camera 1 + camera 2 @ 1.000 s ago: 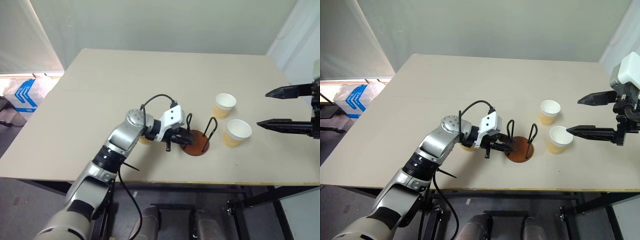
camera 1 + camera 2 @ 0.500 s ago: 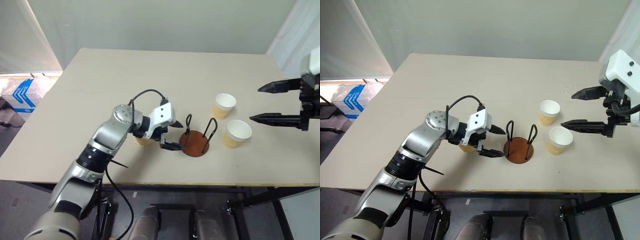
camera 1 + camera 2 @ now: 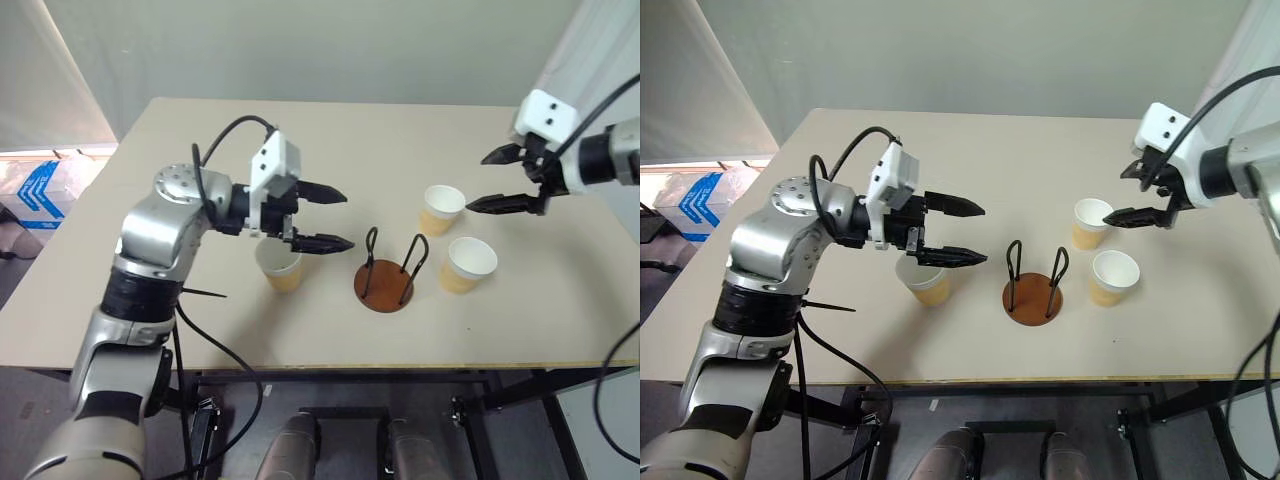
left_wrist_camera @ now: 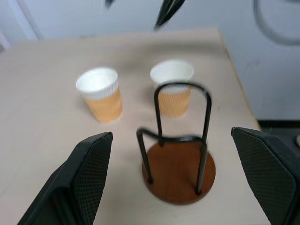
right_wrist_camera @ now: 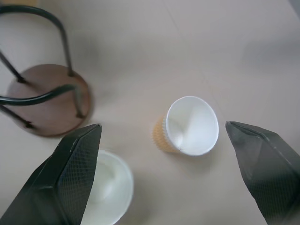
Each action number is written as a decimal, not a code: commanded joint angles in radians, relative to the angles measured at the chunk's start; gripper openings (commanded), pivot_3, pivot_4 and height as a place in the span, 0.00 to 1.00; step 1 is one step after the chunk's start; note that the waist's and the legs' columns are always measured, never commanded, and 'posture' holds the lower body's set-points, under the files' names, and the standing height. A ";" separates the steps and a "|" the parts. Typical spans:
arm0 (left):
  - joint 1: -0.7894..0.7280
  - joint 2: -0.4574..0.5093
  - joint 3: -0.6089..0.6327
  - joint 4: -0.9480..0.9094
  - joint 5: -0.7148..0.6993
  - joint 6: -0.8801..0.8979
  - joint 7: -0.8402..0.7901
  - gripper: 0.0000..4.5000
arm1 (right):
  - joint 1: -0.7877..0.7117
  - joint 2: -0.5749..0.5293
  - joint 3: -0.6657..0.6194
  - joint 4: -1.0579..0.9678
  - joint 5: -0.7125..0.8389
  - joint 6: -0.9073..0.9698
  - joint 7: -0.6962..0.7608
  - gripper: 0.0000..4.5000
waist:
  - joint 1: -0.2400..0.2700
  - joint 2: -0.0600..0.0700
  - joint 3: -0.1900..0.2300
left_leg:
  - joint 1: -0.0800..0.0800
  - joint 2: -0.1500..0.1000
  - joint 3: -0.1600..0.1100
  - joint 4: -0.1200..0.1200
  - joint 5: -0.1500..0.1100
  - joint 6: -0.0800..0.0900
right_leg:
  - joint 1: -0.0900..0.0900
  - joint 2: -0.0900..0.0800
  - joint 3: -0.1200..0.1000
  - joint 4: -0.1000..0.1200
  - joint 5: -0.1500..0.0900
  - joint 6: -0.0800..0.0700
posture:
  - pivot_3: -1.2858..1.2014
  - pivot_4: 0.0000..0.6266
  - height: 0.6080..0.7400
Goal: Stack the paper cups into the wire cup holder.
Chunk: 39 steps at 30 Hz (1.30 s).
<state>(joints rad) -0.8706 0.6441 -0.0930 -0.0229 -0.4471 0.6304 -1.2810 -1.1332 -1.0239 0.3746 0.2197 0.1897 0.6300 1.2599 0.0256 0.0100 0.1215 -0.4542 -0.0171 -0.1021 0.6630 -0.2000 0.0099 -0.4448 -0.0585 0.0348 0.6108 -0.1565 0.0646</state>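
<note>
You are looking down on a pale beige table [image 3: 300,130] whose top takes up the middle of the frame, its near edge running across the lower part. Behind it, along the top of the frame, stands a plain grey-green wall [image 3: 320,50]. At the upper left a light curtain [image 3: 40,70] hangs, brightly lit near its foot. Below it, at the left edge, a white bag with blue print [image 3: 35,190] lies on the floor. Under the table's near edge you see dark grey floor [image 3: 330,420] and a black metal frame [image 3: 480,400].
</note>
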 commanded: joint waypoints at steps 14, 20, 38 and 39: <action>0.119 0.163 0.090 -0.123 -0.064 0.020 0.045 0.99 | -0.131 0.279 0.070 0.456 -0.305 -0.269 0.039 1.00 | 0.000 0.002 0.001 | 0.000 0.003 -0.002 -0.002 -0.002 -0.007 | -0.003 0.001 -0.004 0.004 -0.001 -0.012 | 0.52 0.24 1.00; 0.124 0.172 0.083 -0.123 -0.063 0.014 0.063 1.00 | -0.170 0.345 0.078 0.647 -0.396 -0.356 0.002 0.96 | 0.000 0.002 0.001 | 0.000 0.003 -0.003 -0.003 -0.002 -0.009 | -0.004 0.001 -0.004 0.004 -0.001 -0.015 | 0.52 0.24 1.00; 0.125 0.169 0.064 -0.123 -0.061 0.016 0.067 1.00 | -0.170 0.376 0.029 0.705 -0.457 -0.439 0.007 0.01 | -0.001 0.002 0.001 | 0.001 0.006 -0.003 -0.016 0.000 -0.017 | -0.008 0.002 -0.006 0.005 -0.002 -0.018 | 0.52 0.24 1.00; 0.127 0.172 0.065 -0.124 -0.064 0.017 0.062 1.00 | -0.172 0.365 0.018 0.672 -0.443 -0.426 0.032 0.01 | -0.001 0.002 0.001 | 0.001 0.006 -0.003 -0.016 0.000 -0.018 | -0.008 0.002 -0.006 0.005 -0.002 -0.018 | 0.52 0.24 1.00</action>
<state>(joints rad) -0.7401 0.8069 -0.0401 -0.1206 -0.5041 0.6552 -1.2157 -1.2768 -0.6318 0.4423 0.9601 -0.2762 0.1974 1.2600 0.0248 0.0119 0.1223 -0.4531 -0.0105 -0.1050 0.6471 -0.1998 -0.0080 -0.4534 -0.0563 0.0290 0.6156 -0.1590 0.0460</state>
